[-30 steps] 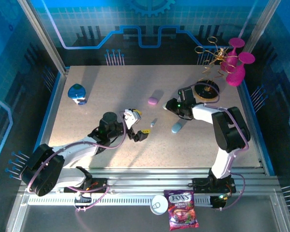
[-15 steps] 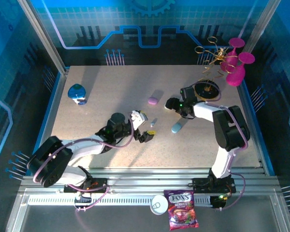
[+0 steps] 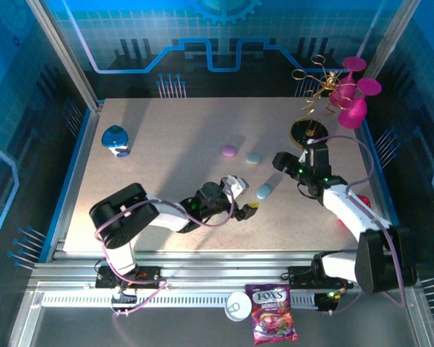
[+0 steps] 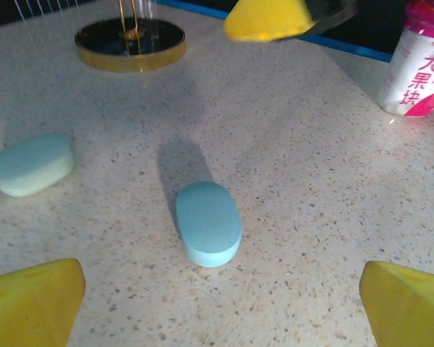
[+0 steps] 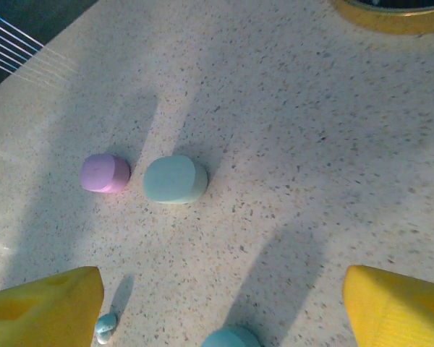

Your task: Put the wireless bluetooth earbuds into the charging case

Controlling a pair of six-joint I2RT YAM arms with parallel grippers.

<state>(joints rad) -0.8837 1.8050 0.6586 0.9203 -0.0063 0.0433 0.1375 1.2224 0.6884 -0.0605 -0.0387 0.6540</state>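
Right gripper (image 5: 220,293): jaws spread wide. Between the yellow fingers (image 5: 43,303), at the frame's bottom edge, sits the cropped top of a pale blue case (image 5: 231,338). A tiny pale earbud (image 5: 105,327) lies just beside the inner edge of the frame-left finger. Ahead, left of centre: purple case (image 5: 105,173) and teal case (image 5: 175,179), side by side, nearly touching. Gold-rimmed dark disc (image 5: 390,14) far ahead, frame-right. All on the speckled table (image 5: 311,144).

The speckled beige tabletop (image 3: 166,130) carries a blue rounded object (image 3: 115,139) near its far left corner and a black gold-rimmed disc (image 3: 309,131) near its far right corner. Around the middle a purple oval case (image 3: 228,151) lies just beside a pale teal oval case (image 3: 254,157). A light blue oval case (image 3: 265,191) lies nearer the near edge, with a tiny pale grey-blue earbud (image 5: 105,325) close by.
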